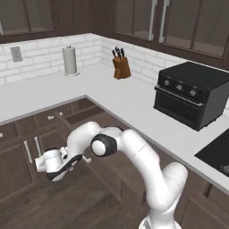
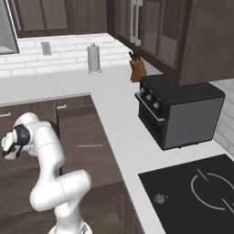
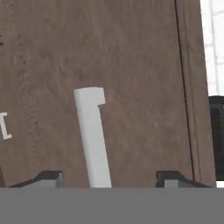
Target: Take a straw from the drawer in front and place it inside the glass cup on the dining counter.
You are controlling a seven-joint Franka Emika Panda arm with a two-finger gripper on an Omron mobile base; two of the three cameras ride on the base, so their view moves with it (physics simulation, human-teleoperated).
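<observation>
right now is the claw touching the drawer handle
Apart. In the hand view the claw stands open, its fingertips wide to either side of the handle on the drawer, with brown wood showing in both gaps.

A white L-shaped worktop point(image 1: 112, 96) ran along two walls of white brick tile point(image 1: 44, 51), meeting in the far corner. Dark brown wall cupboards point(image 1: 179, 22) with pale vertical handles hung above it. On the worktop stood a paper towel roll point(image 1: 69, 60) near the left wall, a wooden knife block point(image 1: 121, 66) by the corner, and a black countertop oven point(image 1: 190, 94) further right. A black hob point(image 2: 196, 192) lay at the near right. A grey plate on the left wall point(image 1: 16, 54) was perhaps a socket. Dark wood base cabinets point(image 1: 18, 152) stood over a brown plank floor point(image 1: 67, 205).
</observation>
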